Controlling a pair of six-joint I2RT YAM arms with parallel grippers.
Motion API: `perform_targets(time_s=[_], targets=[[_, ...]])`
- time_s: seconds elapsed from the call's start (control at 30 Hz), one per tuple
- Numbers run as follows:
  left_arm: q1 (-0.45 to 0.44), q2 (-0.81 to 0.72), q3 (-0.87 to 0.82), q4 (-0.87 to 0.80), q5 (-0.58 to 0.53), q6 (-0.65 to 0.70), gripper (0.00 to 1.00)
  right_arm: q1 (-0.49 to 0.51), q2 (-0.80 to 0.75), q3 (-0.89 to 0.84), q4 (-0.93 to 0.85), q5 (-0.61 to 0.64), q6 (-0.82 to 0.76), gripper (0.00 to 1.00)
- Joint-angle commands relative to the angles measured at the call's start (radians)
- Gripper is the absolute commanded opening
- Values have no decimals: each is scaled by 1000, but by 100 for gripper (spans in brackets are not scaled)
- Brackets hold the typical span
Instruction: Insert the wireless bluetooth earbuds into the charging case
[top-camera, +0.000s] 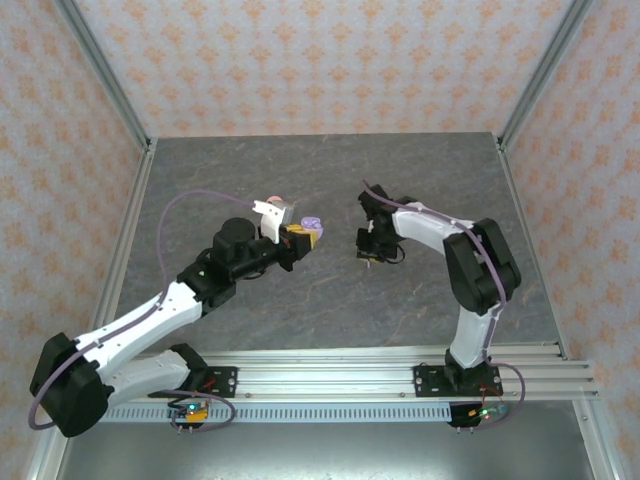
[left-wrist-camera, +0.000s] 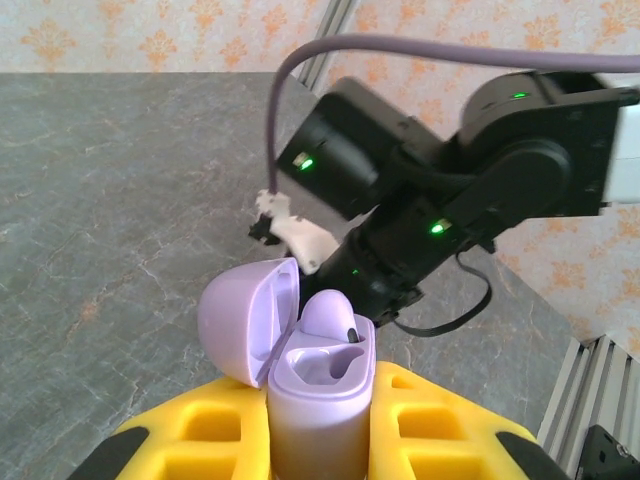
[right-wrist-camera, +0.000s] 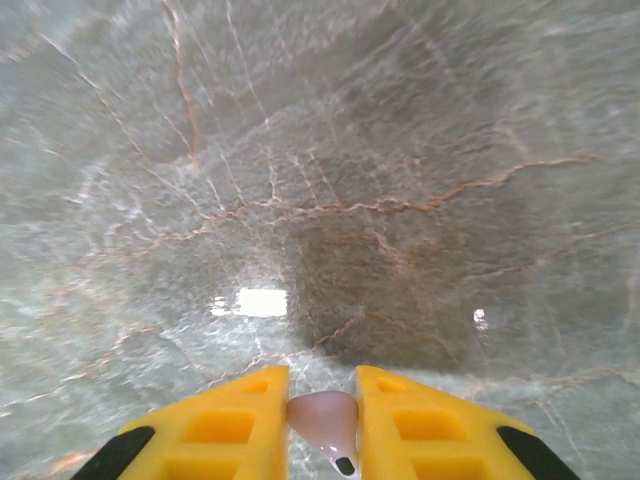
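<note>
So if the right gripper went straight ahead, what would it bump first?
Probably the table; the right gripper, holding a pink bud, points at its bare marble. How far is unclear.

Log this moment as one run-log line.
left gripper: shut on open lilac case | lilac earbud: seated in case | right gripper: shut on pink earbud

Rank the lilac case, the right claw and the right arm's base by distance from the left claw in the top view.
1. Lilac case: held in the left claw.
2. Right claw, gripping a salmon earbud: to its right.
3. Right arm's base: near edge, far right.
</note>
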Motion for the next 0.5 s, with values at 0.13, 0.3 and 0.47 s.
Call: perform_targets(time_s=[0.13, 0.3, 0.47], targets=[[-4, 77, -59, 219, -35, -12, 18, -34, -166, -51, 158, -183, 63, 22], [-5, 140, -85, 330, -31, -10, 18, -34, -266, -65, 219, -243, 91, 22], [-6, 202, -104, 437, -5, -7, 17, -33, -344, -69, 287, -319, 131, 22]])
